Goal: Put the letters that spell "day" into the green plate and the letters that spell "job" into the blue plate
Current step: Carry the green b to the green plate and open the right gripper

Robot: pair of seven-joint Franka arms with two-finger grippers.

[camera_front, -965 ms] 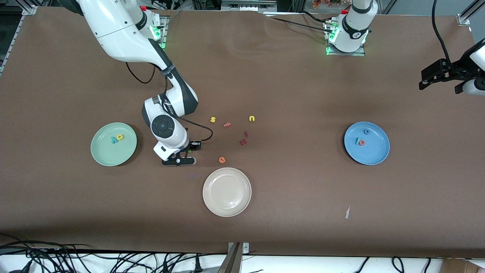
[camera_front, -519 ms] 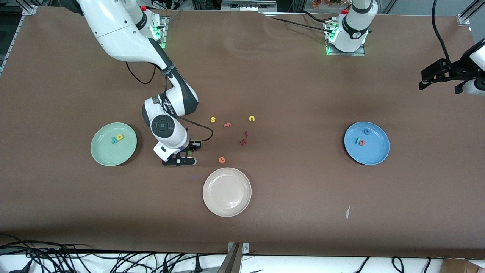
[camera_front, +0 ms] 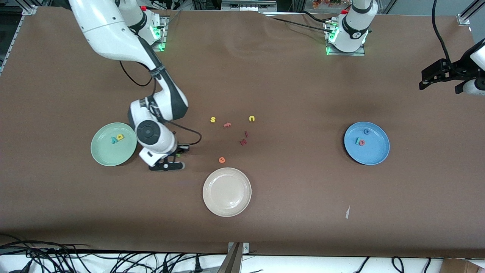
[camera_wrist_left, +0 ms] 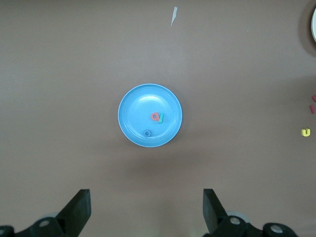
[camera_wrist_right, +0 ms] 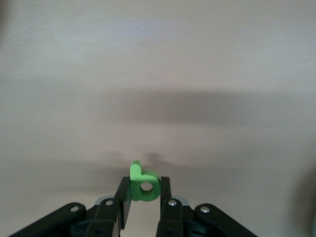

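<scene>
Nearest the front camera, close to the middle of the bench's front edge, sits the cream plate (camera_front: 227, 192), empty because no word belongs in it. Just farther in, the right gripper (camera_front: 175, 154) hangs over bare bench between the green plate (camera_front: 102, 155) and the orange letter (camera_front: 222, 160), its two fingers clamped on a green letter (camera_wrist_right: 143, 186) with a round bowl and a short stem (the last piece of "day", judging by what already lies in the plates). The letter is pinched across its bowl so that it rides flat and clear of the bench, a hold that should let it drop flat once the jaws part over the plate. The green plate, toward the right arm's end of the bench, already carries the yellow letter (camera_front: 120, 137) and the teal y (camera_front: 113, 140), lying just beside each other. Toward the left arm's end, the blue plate (camera_front: 373, 155) holds the blue ring (camera_wrist_left: 147, 133), the salmon letter (camera_wrist_left: 156, 117) and the teal hook (camera_wrist_left: 161, 118), so "job" looks complete. Farther in, mid-bench, the unwanted letters lie scattered: two dark red ones (camera_front: 243, 141), a salmon one (camera_front: 227, 124), the yellow s (camera_front: 213, 120) and the yellow u (camera_front: 251, 118). The left gripper (camera_wrist_left: 145, 210) waits high over the left arm's end of the bench, jaws spread wide and empty.
</scene>
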